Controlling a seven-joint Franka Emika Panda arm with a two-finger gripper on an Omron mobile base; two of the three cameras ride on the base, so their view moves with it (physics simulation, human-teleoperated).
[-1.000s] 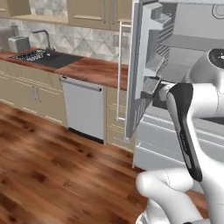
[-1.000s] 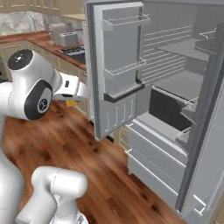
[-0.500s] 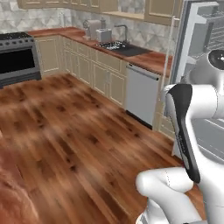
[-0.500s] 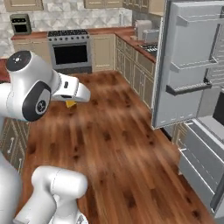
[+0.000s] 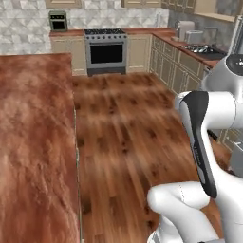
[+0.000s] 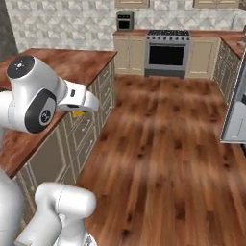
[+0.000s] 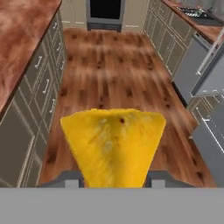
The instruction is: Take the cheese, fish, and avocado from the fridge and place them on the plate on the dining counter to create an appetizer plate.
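Observation:
The cheese (image 7: 113, 146), a bright yellow wedge, fills the lower middle of the hand view, and my gripper (image 7: 114, 178) is shut on it. In the right base view the gripper (image 6: 78, 113) hangs beside the dining counter (image 6: 72, 62), with a yellow bit of cheese (image 6: 77, 114) showing under the hand. The counter's reddish wood top (image 5: 33, 142) runs down the left of the left base view. Part of the grey fridge door (image 6: 235, 115) stands at the right edge. The plate, fish and avocado are out of view.
A grey oven range (image 6: 166, 53) stands against the far wall, with a small appliance (image 6: 125, 20) on the counter beside it. Beige cabinets with a sink and toaster (image 5: 190, 35) line the right side. Brown wooden floor (image 5: 128, 133) lies between them and the island's drawers (image 7: 43, 87).
The whole picture has swung from the open fridge to the island and stove, so the base has turned. The cheese stays in the gripper.

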